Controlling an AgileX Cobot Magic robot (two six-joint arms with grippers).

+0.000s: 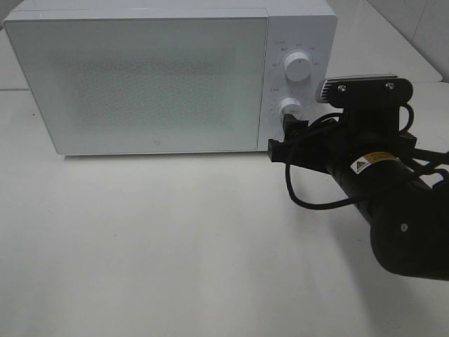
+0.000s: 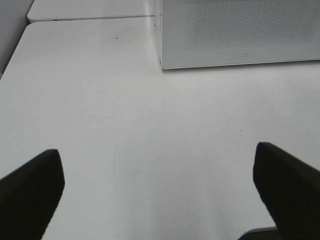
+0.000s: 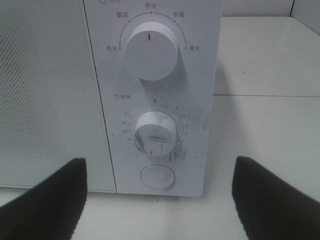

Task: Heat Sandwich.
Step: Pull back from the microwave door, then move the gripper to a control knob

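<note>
Now the right hand (image 3: 160, 167) is open, with its two black fingers (image 3: 50, 200) far apart and nothing between them. It sits close in front of the small timer knob (image 3: 155, 132), which shows in the gap between the fingers. I cannot tell if it touches the knob. Just under that knob is a round white button (image 3: 158, 176). Above it is the big power knob (image 3: 150, 50), and its red line points straight up. Both knobs and the button sit on the white panel at the right side of the microwave (image 1: 140, 77). The microwave door is shut, and it is frosted, so you cannot see inside. A black cable (image 1: 309, 203) loops down from the right arm, above the tabletop (image 1: 175, 246).

The left hand (image 2: 157, 152) is open wide too and holds nothing. It hangs over the bare white tabletop, well back from the front of the microwave, whose lower corner shows ahead of it.

The sandwich does not show in any view, so I cannot tell where it is.
</note>
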